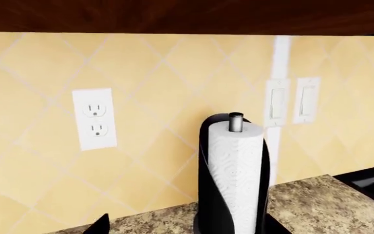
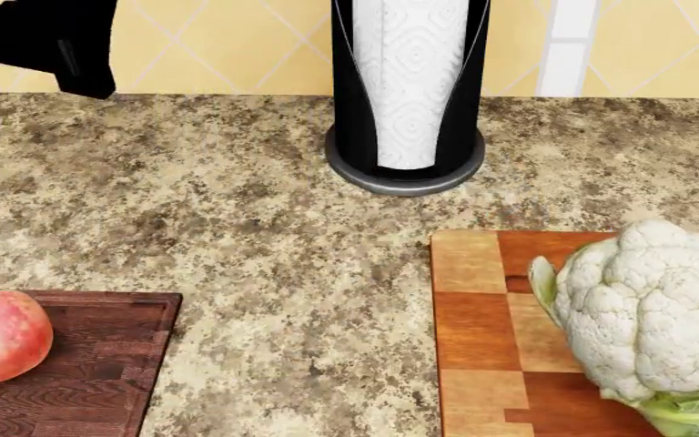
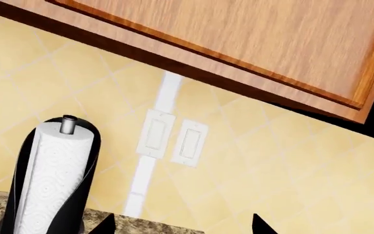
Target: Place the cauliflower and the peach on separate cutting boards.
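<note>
In the head view the peach (image 2: 4, 335) lies on the dark reddish-brown cutting board (image 2: 101, 364) at the lower left. The cauliflower (image 2: 647, 314) rests on the checkered cutting board (image 2: 483, 337) at the lower right, leaves towards the near edge. Part of my left arm (image 2: 40, 36) shows as a black shape at the top left, high above the counter and away from both boards. In the left wrist view my left gripper (image 1: 185, 229) is open and empty, with only its fingertips (image 1: 101, 225) showing. My right gripper (image 3: 181, 226) is open and empty too, and is out of the head view.
A black paper towel holder (image 2: 408, 91) with a white roll stands at the back of the granite counter (image 2: 265, 228), against the yellow tiled wall. It also shows in both wrist views (image 1: 233, 180) (image 3: 54, 180). An outlet (image 1: 95, 118), light switches (image 3: 174, 139) and a wooden wall cabinet (image 3: 252, 44) are above.
</note>
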